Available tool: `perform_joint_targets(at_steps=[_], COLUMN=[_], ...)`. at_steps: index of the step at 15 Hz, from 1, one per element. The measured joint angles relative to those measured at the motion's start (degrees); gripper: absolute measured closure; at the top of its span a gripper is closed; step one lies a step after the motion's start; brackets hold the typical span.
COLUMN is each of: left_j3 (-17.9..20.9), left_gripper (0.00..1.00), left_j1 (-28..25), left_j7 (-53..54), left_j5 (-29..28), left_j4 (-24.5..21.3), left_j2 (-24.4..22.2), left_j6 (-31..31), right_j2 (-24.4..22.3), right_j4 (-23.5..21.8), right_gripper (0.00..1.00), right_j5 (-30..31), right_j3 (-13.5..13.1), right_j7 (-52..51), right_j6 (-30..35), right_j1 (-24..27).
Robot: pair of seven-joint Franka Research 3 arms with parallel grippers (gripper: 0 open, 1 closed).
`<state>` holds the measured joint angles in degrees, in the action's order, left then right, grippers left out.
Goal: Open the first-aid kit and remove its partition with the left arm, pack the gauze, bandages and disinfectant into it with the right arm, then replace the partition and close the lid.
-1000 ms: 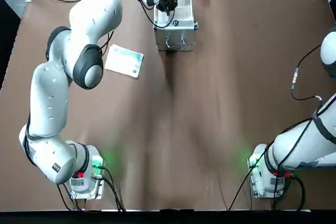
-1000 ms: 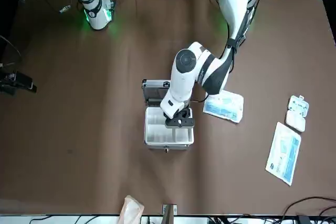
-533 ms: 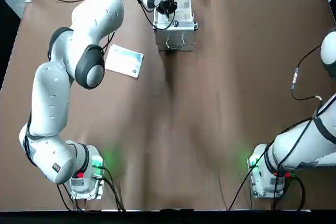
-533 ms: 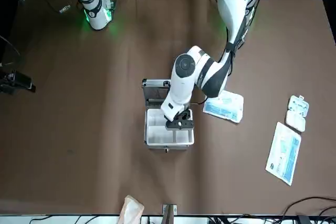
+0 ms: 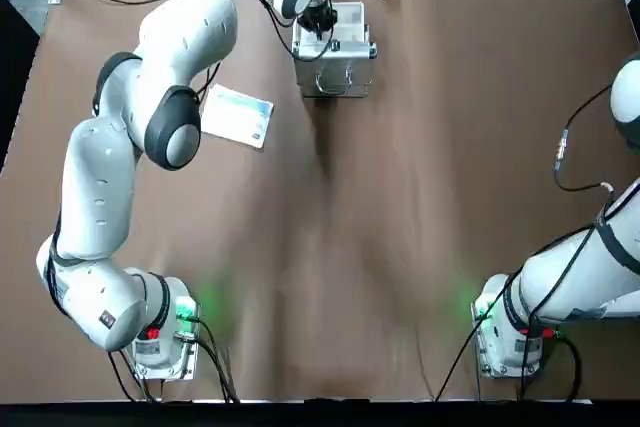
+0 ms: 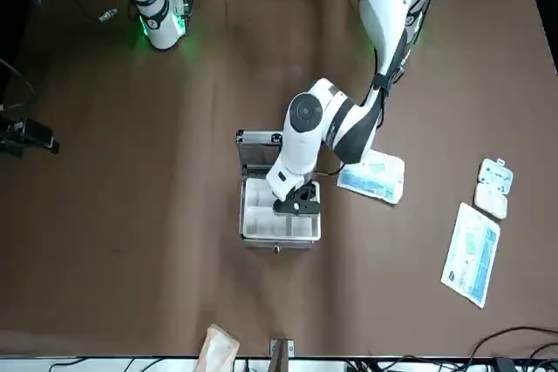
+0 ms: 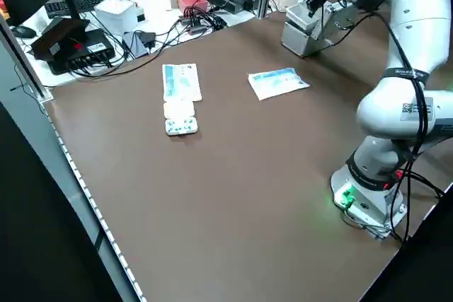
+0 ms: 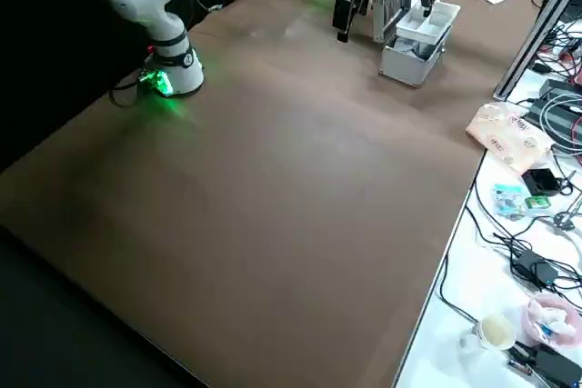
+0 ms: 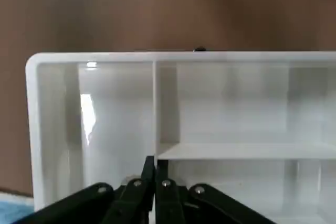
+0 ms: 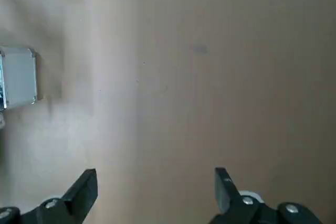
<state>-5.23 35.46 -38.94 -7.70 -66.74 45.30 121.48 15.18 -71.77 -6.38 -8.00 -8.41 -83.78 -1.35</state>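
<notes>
Nearest the arms' bases, the right tool (image 10: 152, 192) is seen held high over bare brown worktop (image 5: 400, 197), its fingers (image 10: 84, 190) spread wide and nothing between them. Farther out, a flat blue-white pack (image 5: 237, 115) is shown lying on the worktop beside the left arm (image 5: 150, 117), with two more packs (image 6: 472, 253) (image 6: 493, 186) well apart to that side. At the far edge, the first-aid kit (image 5: 334, 65) is pictured standing open, its lid (image 6: 258, 150) raised upright on the robot's side. The white partition (image 6: 279, 211) is seen tilted and partly out of the case, and the left tool (image 6: 296, 205) is lowered into it, its fingers (image 9: 148, 184) pinched narrowly on one of the tray's thin dividing walls.
</notes>
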Motion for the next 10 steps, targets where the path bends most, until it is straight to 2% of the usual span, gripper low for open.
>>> perform_joint_targets(at_steps=[6,10], left_j3=[-0.17,-0.21], left_gripper=[0.96,0.96], left_j1=[0.03,0.03], left_j7=[1.39,-0.29], left_j5=[0.48,0.92], left_j4=[0.23,0.39], left_j2=[0.00,0.00], left_j6=[-1.76,0.62], right_j2=[0.00,0.00], right_j4=[-0.03,-0.07], right_gripper=[0.01,0.01], right_j5=[0.01,0.02], right_j3=[0.28,0.32], right_j7=[0.00,0.00], right_j6=[0.02,0.02], right_j1=[-0.22,-0.26])
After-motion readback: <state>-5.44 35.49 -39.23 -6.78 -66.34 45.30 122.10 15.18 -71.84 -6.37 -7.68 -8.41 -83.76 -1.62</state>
